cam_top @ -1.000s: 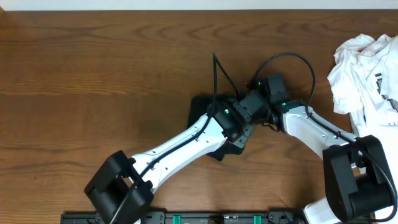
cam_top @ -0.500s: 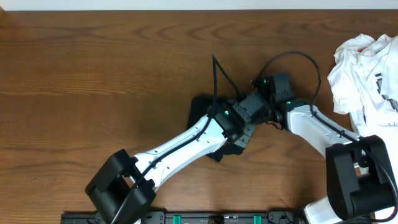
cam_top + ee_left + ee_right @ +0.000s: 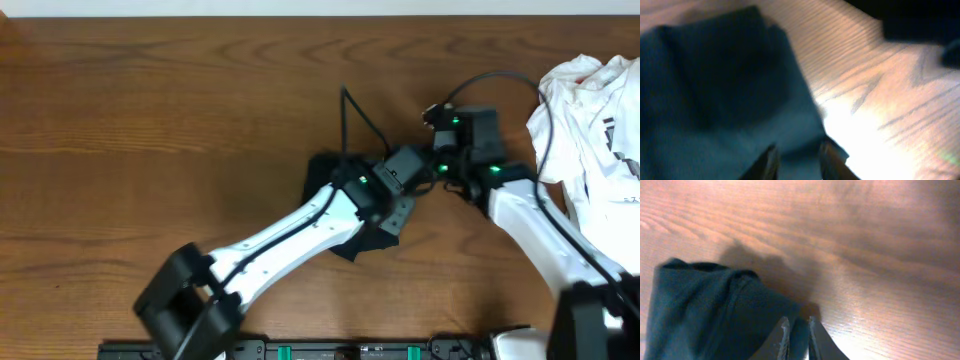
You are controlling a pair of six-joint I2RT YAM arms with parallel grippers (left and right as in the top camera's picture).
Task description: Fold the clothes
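Black shirt (image 3: 322,172) lies bunched at the middle of the table (image 3: 150,100). Most of it is hidden beneath my left arm (image 3: 290,225), with dark folds showing on the arm's far and near sides. By its rumpled look, the fold is not finished.

The risks, as I judge them:
- If my right gripper (image 3: 799,341) has a bite of cloth, any pull to the right would drag the corner out and undo the bundle.
- My left gripper (image 3: 797,162) hangs well above the hem, but a low sideways sweep could snag it and ruck the layers.
- My two wrists sit close together at the shirt's right side, and a careless turn could knock one against the other.
- A white garment (image 3: 585,120) is heaped at the far right, just beside my right arm, and a wide swing might catch it.

My left fingers stand apart with a plain gap, and nothing is clearly clamped. The shirt fills the left of that view, and its edge runs down to the fingertips, with bare wood to the right.

My right fingers are nearly together, leaving only a slit. I cannot tell whether they nip the cloth. The shirt's corner reaches right up to them from the left, with open wood far and right.
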